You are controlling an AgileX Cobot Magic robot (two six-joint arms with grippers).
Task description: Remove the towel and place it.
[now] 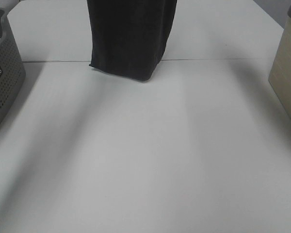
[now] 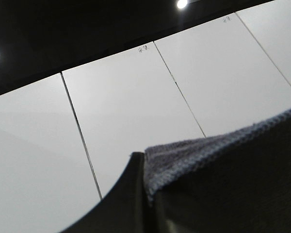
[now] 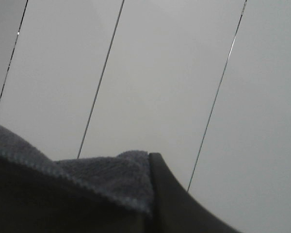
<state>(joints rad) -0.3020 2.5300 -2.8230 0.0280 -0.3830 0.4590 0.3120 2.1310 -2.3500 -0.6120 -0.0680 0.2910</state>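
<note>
The towel is a dark charcoal cloth hanging down from above the exterior high view. Its lower hem hangs above the white table near the far middle. Neither gripper shows in that view. In the left wrist view, my left gripper is shut on a corner of the towel, with one dark finger beside the hem. My right gripper is likewise shut on a towel corner, a dark finger pressed against it. Both wrist cameras face pale ceiling panels.
A grey perforated basket stands at the table's left edge. A beige bin stands at the right edge. A thin seam crosses the table just behind the towel's hem.
</note>
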